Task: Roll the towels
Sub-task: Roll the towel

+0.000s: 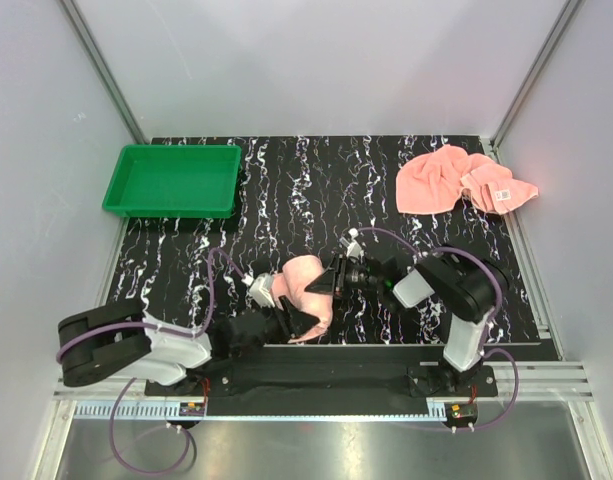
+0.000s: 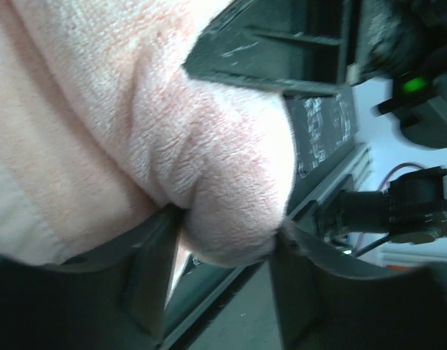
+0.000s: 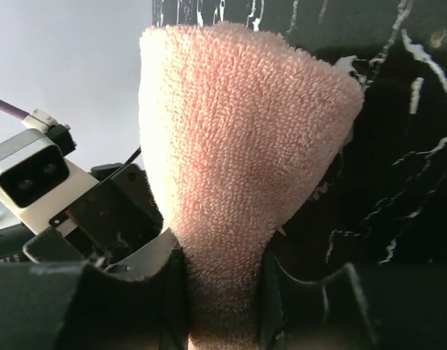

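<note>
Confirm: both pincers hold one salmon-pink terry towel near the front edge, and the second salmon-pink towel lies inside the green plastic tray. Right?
No: the second salmon-pink terry towel lies on the black marbled mat at the far right, not in the green plastic tray; the top external view shows it. Only the right pincer holds the first salmon-pink terry towel.

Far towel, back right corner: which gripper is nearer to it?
Right. The right gripper, clamped on the near towel mid-table, is in front and left of the far towel; the left gripper, jaws around that same near towel, is farther left.
</note>
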Available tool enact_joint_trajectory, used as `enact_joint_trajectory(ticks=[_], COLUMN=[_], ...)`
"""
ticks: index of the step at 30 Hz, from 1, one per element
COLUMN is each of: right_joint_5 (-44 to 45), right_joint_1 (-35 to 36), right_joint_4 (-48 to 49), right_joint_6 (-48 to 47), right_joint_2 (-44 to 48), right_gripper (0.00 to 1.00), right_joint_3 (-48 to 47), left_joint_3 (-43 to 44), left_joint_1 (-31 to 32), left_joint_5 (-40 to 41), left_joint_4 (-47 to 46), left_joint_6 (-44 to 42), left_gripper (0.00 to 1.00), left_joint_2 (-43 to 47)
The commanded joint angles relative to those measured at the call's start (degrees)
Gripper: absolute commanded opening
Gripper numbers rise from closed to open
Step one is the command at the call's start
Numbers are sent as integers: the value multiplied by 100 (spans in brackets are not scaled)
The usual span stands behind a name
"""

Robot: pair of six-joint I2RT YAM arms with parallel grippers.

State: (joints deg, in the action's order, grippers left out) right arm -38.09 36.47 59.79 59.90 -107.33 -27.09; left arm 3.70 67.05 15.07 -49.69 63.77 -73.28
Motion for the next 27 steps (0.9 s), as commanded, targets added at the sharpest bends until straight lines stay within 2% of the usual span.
enact_joint_trajectory(ticks=[1,3,4,6,7,10,13,17,21,27], right_joint_5=[336,686,802,1187,1337,1874,2480,3349,3947,4633], right_joint_1=[97,97,97,89,89,89,89,89,106,360], right_joint_4=[-1786,-2670,-3405,-4103,-4846,-6140,-7038,-7885,-8640,-9555], right_joint_6=[-775,-1154,-1417,-1699,-1962,-2376,-2553,-2536,-2431,-2089], right_joint_2=[921,1239,1510,1749,1924,2084,2119,2146,2225,2015], right_gripper=[19,17,17,17,17,15,14,12,12,11], right_joint_3=[-357,-629,-709,-945,-1043,-1421,-1667,-1974,-2264,-2774], left_joint_3=[113,218,262,376,516,797,1026,1526,2019,2958], left_joint_1=[36,63,98,133,194,247,300,554,1080,1968], left_joint_5=[22,136,189,364,417,619,830,1400,2111,3350], left_joint_4=[1230,1566,1951,2366,2750,3463,4131,4924,5689,6428], left_joint_6=[-198,-233,-294,-373,-470,-645,-751,-971,-1208,-1638], left_gripper=[59,72,76,82,84,88,90,90,91,95], left_joint_2=[269,532,612,875,981,1279,1517,1789,1852,1160])
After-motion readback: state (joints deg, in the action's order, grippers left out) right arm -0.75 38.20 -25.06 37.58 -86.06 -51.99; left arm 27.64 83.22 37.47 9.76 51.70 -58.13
